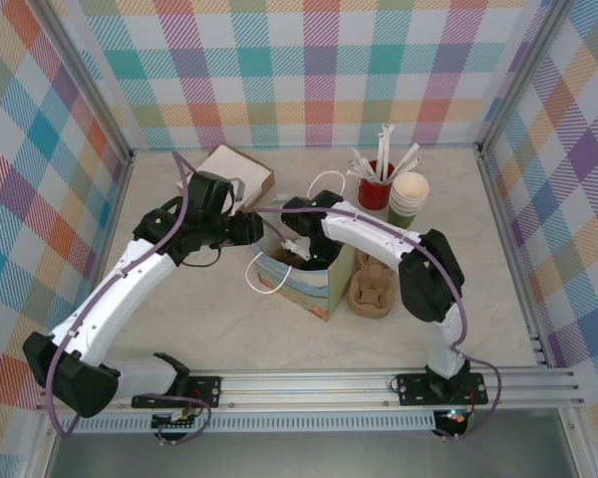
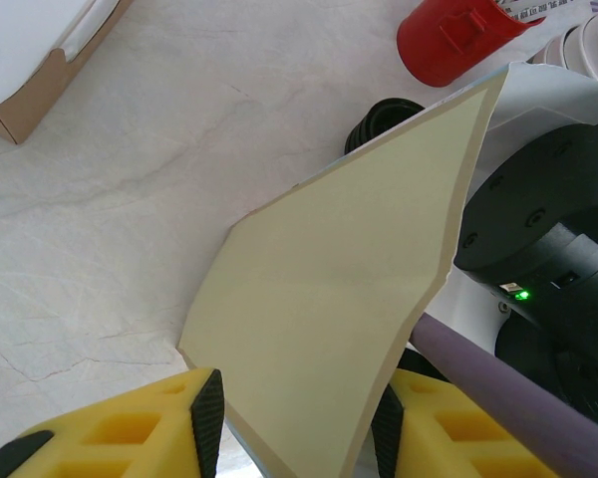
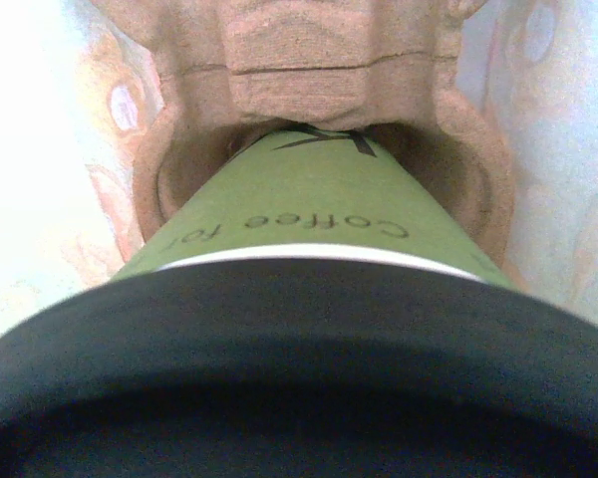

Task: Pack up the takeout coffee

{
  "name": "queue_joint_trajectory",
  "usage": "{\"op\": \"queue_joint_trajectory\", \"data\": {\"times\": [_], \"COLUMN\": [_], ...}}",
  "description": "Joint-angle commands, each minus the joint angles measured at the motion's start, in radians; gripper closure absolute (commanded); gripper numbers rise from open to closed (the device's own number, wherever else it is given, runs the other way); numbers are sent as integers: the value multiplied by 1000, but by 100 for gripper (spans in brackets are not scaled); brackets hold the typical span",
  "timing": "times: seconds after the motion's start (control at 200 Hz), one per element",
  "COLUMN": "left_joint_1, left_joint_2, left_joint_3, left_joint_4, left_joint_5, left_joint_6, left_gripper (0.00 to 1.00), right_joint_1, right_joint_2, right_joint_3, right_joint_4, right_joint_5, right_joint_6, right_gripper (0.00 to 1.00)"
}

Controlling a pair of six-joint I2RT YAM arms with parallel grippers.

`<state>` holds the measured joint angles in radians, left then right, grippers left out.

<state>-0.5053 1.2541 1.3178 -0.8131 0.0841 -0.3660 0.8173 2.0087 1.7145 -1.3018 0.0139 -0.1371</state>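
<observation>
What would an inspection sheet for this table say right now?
Surface: pale marbled table, no spills seen.
Job's things: green lidded coffee cup, base in a cup tray hole, apparently inside the paper bag.
Clutter: spare cup tray beside the bag, red cup of straws, stacked cups, box.
Fingers: left fingers clasp the bag's wall; right arm reaches into the bag, grip unclear.
Cables: purple cable along each arm.
Surroundings: checked cloth walls, metal rail in front.

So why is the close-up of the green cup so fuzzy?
Right wrist view: the black shape sits almost against the lens and blurs, the cup and carrier beyond are sharper, the left side is washed out. Left wrist view: the bag is crisp. Top view: even light, sharp.
</observation>
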Motion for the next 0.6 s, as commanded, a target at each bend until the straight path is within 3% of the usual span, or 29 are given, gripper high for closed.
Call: {"op": "queue_joint_trajectory", "data": {"times": [0.0, 0.595], "left_joint_1": [12, 12], "left_joint_2": [1, 9], "left_joint_3": [-4, -2], "left_joint_4": [-30, -29], "left_joint_5": [-15, -14], "left_joint_6": [16, 19], "left_gripper": [56, 54], "right_joint_1": [-8, -12], "right_joint_2": [7, 16], "right_joint_3": [-15, -16], "right_joint_4": [-4, -16], "right_joint_5": [-13, -15], "right_joint_6": [-15, -15], "right_gripper": [25, 25]}}
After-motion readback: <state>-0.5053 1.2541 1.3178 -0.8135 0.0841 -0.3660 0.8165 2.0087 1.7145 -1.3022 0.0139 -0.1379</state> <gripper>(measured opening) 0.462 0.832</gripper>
